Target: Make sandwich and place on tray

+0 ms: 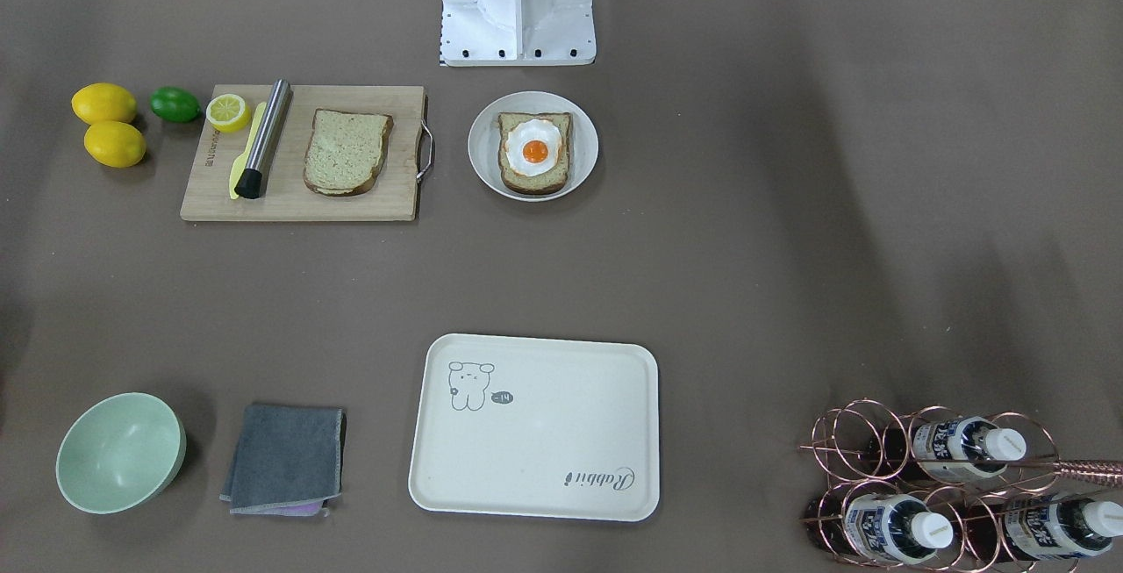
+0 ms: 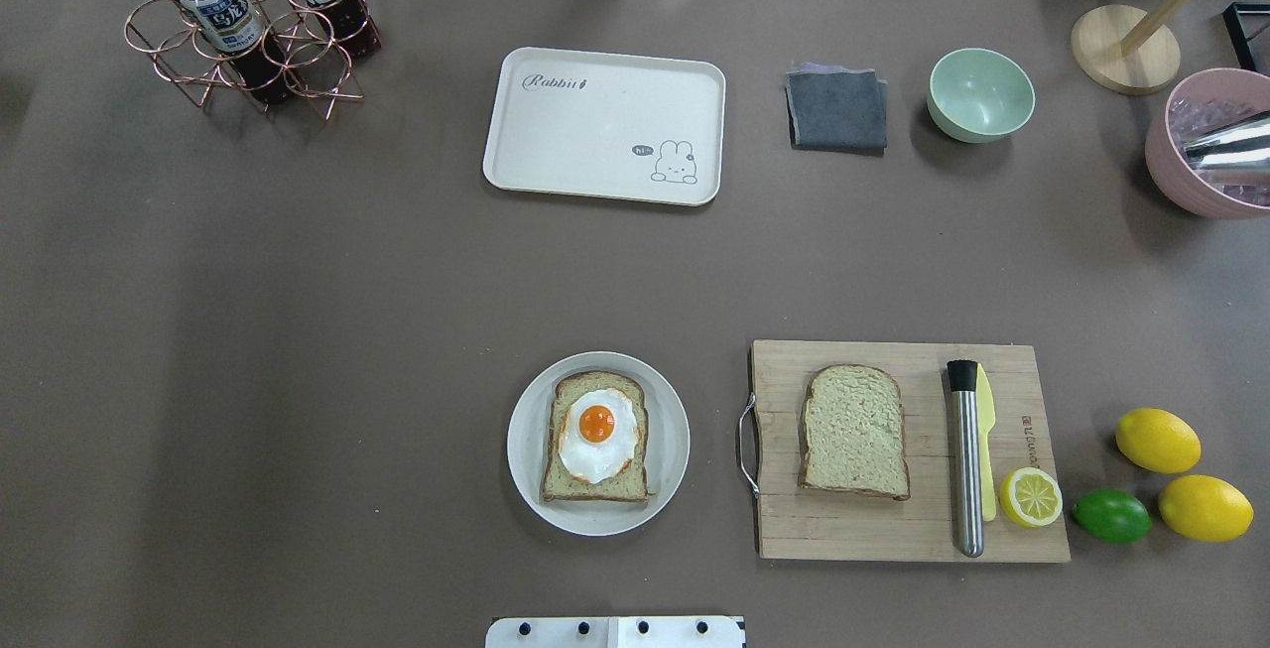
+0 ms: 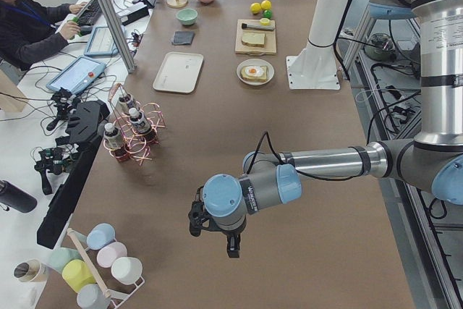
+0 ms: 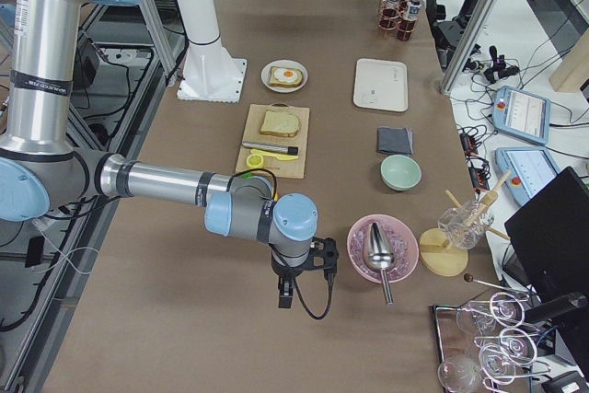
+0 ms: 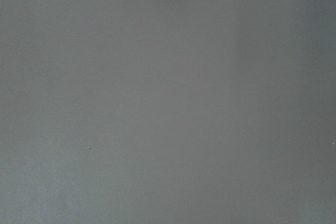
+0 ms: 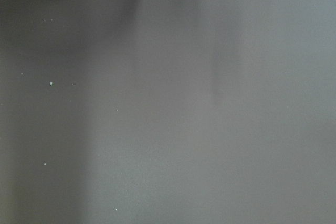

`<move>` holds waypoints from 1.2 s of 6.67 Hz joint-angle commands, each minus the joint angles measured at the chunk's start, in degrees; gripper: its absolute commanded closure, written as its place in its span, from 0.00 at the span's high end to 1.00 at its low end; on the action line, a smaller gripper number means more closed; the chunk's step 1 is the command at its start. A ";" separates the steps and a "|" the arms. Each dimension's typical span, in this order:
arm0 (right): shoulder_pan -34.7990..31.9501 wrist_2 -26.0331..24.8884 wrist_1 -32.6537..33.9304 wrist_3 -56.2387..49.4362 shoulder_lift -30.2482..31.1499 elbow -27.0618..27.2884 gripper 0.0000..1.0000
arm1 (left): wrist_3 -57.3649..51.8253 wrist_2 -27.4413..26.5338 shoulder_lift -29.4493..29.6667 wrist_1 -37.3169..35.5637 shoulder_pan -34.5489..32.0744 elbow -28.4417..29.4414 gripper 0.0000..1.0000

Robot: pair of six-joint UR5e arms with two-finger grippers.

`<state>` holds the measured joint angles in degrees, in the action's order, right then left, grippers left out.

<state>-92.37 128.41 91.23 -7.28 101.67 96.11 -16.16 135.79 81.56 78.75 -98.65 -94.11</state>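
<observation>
A small round white plate (image 2: 526, 450) holds one bread slice with a fried egg (image 2: 596, 435) on top; it also shows in the front view (image 1: 534, 149). A second bread slice (image 2: 853, 430) lies on the wooden cutting board (image 2: 893, 529). The cream tray (image 2: 595, 132) with the "Rabbit" script holds nothing. My left gripper (image 3: 231, 244) shows only in the left side view, far from the food; I cannot tell its state. My right gripper (image 4: 285, 296) shows only in the right side view, near a pink bowl; I cannot tell its state.
A metal rod (image 2: 964, 459), a yellow knife (image 2: 987, 450) and a lemon half (image 2: 1030, 497) lie on the board. Two lemons (image 2: 1156, 440) and a lime (image 2: 1111, 515) sit to its right. A grey cloth (image 2: 836, 110), a green bowl (image 2: 980, 94), a bottle rack (image 2: 248, 33) and the pink bowl (image 2: 1206, 162) stand at the back.
</observation>
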 commanded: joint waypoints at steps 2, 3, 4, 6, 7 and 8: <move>0.00 0.97 0.00 -0.02 0.02 -0.04 1.00 | -0.01 0.00 0.00 0.00 -0.05 -0.02 0.99; 0.00 0.97 0.00 -0.02 0.02 -0.13 1.00 | -0.01 0.00 0.00 0.00 0.04 0.07 0.99; 0.00 0.97 0.00 -0.02 0.02 -0.13 1.00 | -0.01 0.00 0.00 0.00 0.04 0.07 0.99; 0.00 0.97 -0.09 0.16 0.20 -0.13 1.00 | -0.01 0.00 0.00 0.00 0.04 0.07 0.99; 0.00 1.06 -0.09 0.16 0.20 -0.13 1.00 | -0.01 0.00 0.09 0.00 0.04 -0.11 0.99; 0.00 0.97 -0.09 0.25 0.20 -0.13 1.00 | -0.01 -0.08 0.09 0.00 -0.05 -0.54 0.99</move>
<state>-92.37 129.41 91.15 -7.11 101.85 95.98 -16.17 135.77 81.61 78.75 -98.62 -94.28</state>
